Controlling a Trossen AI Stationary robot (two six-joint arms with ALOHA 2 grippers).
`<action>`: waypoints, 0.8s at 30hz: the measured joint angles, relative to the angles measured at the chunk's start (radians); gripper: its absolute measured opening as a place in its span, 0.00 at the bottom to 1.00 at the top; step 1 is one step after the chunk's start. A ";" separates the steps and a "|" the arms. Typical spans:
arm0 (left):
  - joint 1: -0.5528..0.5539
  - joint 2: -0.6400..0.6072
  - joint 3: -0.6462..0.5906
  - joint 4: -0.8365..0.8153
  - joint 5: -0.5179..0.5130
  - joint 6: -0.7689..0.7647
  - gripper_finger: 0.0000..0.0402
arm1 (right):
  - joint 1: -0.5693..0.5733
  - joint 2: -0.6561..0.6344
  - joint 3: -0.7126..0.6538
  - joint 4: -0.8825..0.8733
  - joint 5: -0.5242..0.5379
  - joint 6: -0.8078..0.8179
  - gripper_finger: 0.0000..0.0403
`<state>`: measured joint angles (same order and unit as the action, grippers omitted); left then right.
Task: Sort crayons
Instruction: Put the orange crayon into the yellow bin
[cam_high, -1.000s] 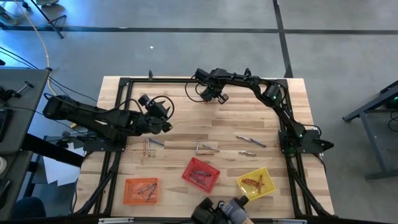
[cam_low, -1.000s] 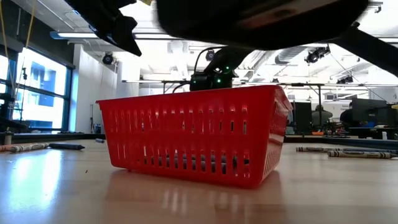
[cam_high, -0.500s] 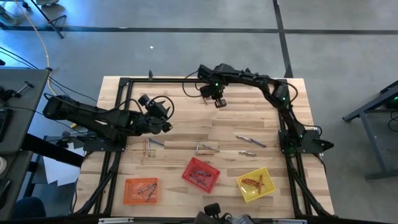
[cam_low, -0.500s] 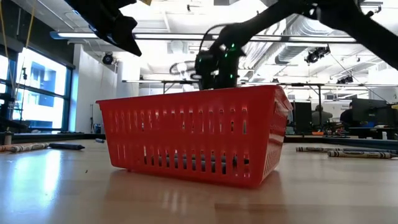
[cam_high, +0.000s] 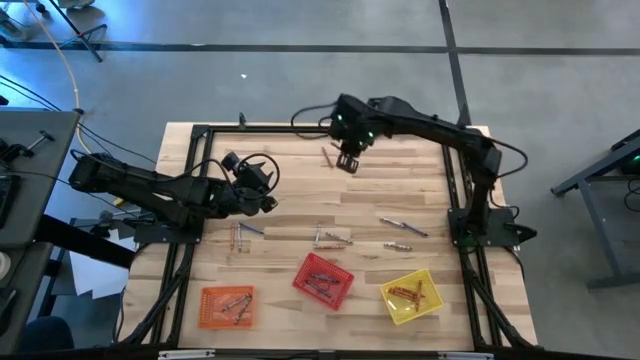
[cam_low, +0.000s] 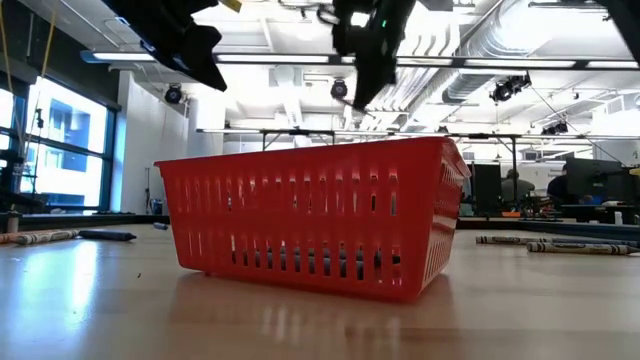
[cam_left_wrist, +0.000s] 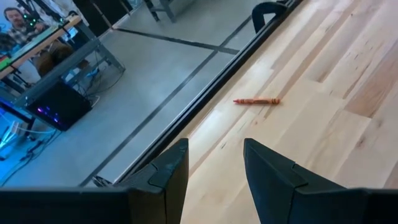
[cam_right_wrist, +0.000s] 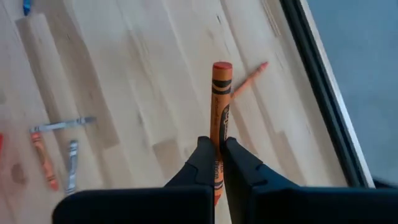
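Crayons: one orange crayon (cam_right_wrist: 220, 118) w/ dark label pinched betw. closed fingers of right gripper (cam_right_wrist: 217, 152), raised over table's far side, another orange one (cam_left_wrist: 256, 101) flat on wood below; others, grey (cam_high: 402, 227) & reddish, loose mid-table or in the 3 baskets.

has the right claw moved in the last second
Yes. In the high view the right claw, shut on an orange crayon, has stayed in about the same place near the far edge rail; it has mainly lifted up.
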<state>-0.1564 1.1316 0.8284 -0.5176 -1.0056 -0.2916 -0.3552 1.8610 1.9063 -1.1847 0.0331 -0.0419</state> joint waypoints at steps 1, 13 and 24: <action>0.000 0.000 0.000 -0.004 0.000 -0.005 0.35 | 0.025 -0.021 -0.011 -0.015 0.032 0.035 0.00; -0.001 0.000 0.000 -0.008 0.000 -0.021 0.35 | 0.447 -0.301 -0.338 -0.007 0.365 0.601 0.00; -0.001 0.000 0.000 0.002 0.000 -0.022 0.35 | 0.876 -0.408 -0.685 0.258 0.498 1.259 0.00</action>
<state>-0.1574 1.1320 0.8280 -0.5156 -1.0058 -0.3134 0.5209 1.4532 1.2213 -0.9263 0.5316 1.2174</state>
